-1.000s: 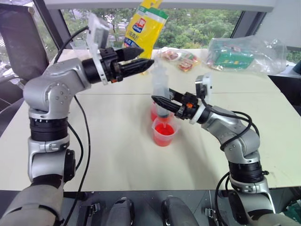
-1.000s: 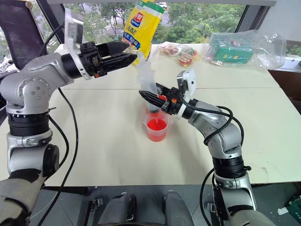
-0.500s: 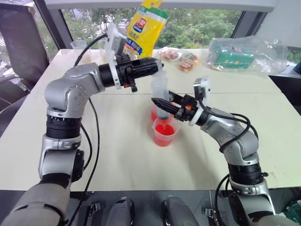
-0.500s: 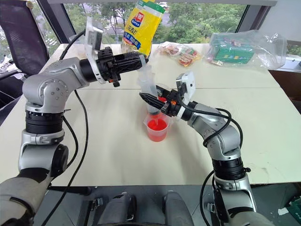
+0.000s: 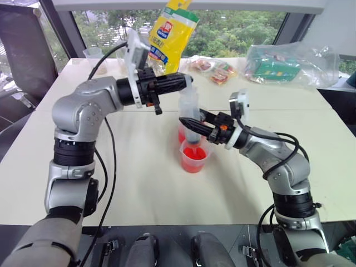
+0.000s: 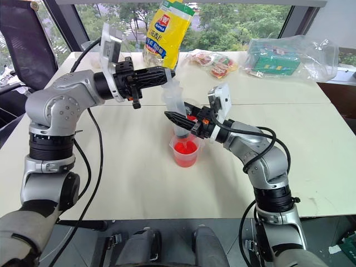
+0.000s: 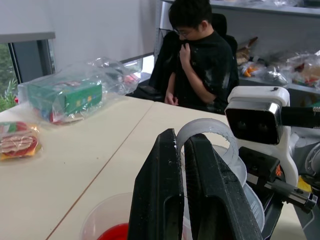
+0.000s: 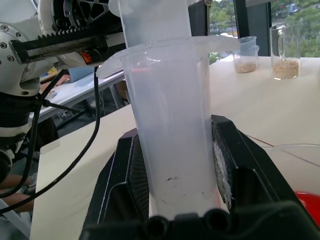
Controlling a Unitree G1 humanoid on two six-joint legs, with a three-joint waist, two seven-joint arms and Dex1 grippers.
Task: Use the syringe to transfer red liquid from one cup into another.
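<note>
With the right gripper [image 6: 173, 117] clamped on the syringe [image 5: 189, 114] barrel, upright over the near cup [image 5: 193, 157] of red liquid [image 5: 192, 153], and the left gripper [image 6: 170, 72] pinched on its plunger top, the plunger should travel straight along the barrel, slowly, tip inside the cup.

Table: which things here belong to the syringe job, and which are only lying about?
Job: syringe, near cup with red liquid, far cup.

Lying about: yellow bag, green box in plastic, snack packets, two cups of brownish grains.
</note>
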